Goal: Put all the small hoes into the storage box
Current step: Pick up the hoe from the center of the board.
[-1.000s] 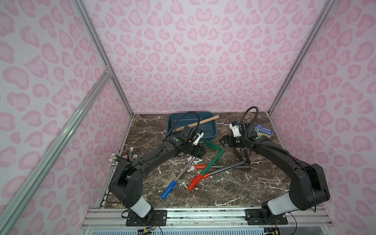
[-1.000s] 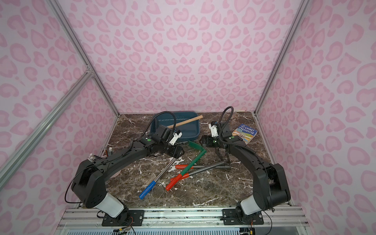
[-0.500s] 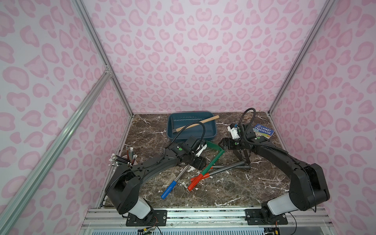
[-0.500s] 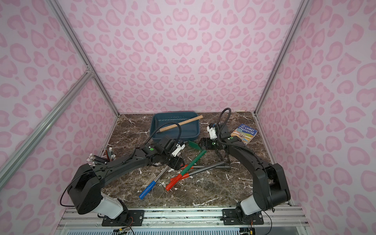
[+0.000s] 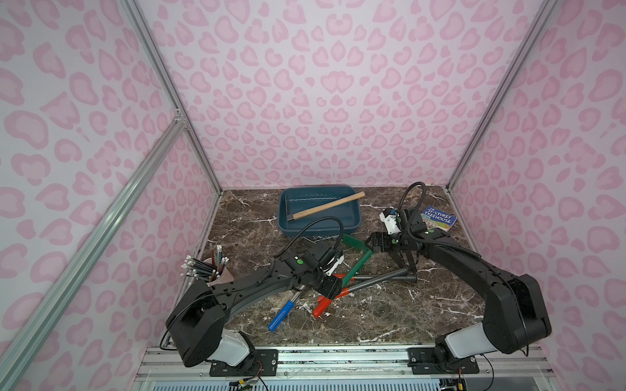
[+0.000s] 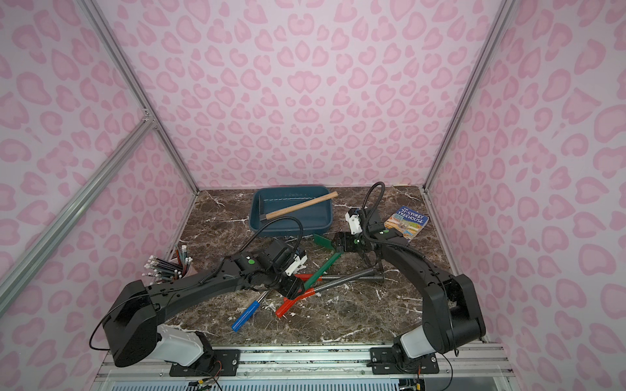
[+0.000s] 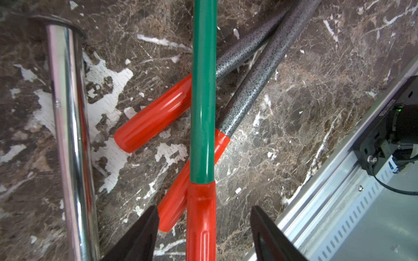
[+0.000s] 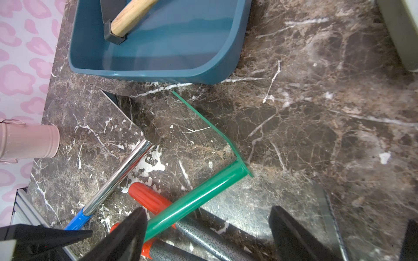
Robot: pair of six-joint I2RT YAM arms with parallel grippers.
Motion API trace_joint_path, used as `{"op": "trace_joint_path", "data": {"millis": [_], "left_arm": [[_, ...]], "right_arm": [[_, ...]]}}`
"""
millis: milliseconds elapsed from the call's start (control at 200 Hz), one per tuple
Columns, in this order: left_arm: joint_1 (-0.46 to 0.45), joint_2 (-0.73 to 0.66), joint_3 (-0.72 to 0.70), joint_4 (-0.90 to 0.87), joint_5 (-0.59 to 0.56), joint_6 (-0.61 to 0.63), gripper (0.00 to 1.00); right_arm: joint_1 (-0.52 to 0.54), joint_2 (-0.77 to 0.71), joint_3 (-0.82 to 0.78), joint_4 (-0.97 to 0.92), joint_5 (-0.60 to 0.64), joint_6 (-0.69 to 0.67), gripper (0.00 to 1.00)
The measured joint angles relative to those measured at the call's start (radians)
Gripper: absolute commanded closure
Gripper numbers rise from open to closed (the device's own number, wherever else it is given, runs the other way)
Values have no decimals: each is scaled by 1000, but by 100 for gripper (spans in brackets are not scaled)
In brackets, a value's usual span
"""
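Observation:
The small hoe (image 5: 359, 265) has a green shaft, a green blade and a red grip, and lies across other tools mid-table, in front of the storage box (image 5: 315, 231). My left gripper (image 5: 330, 287) is low over its red grip. In the left wrist view the gripper (image 7: 203, 226) is open, with gaps on both sides of the hoe's grip (image 7: 200, 217). My right gripper (image 5: 372, 242) hovers by the blade end. It is open (image 8: 208, 226) above the green shaft (image 8: 196, 198) and holds nothing. The teal box (image 8: 158, 74) holds a wooden-handled tool (image 5: 328, 205).
Two grey speckled tools with red grips (image 5: 372, 281) lie under the hoe. A chrome tool with a blue handle (image 5: 281, 315) lies to its left. A pink pencil cup (image 5: 220, 276) stands at the left edge and a book (image 5: 438, 218) lies at the back right.
My left gripper has come back from beside the box toward the front and down over the hoe's red grip, its jaws narrowing somewhat. The right arm has hardly moved.

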Motion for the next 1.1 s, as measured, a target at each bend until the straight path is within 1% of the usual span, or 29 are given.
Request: {"op": "trace_joint_path", "data": {"millis": [200, 555, 680, 920, 970, 1100], "left_arm": [[-10, -1, -26, -20, 8, -1, 33], [-23, 57, -42, -13, 52, 0, 36], [-23, 81, -42, -11, 57, 4, 41], [-24, 122, -21, -9, 70, 12, 43], [-24, 129, -16, -9, 74, 16, 46], [-24, 144, -5, -10, 77, 21, 48]], "right_arm": [[1, -4, -7, 2, 0, 0, 11], [1, -5, -14, 3, 1, 0, 12], [1, -6, -21, 2, 3, 0, 12], [1, -6, -27, 4, 4, 0, 12], [1, -6, -27, 3, 4, 0, 13], [2, -6, -28, 4, 4, -1, 13]]}}
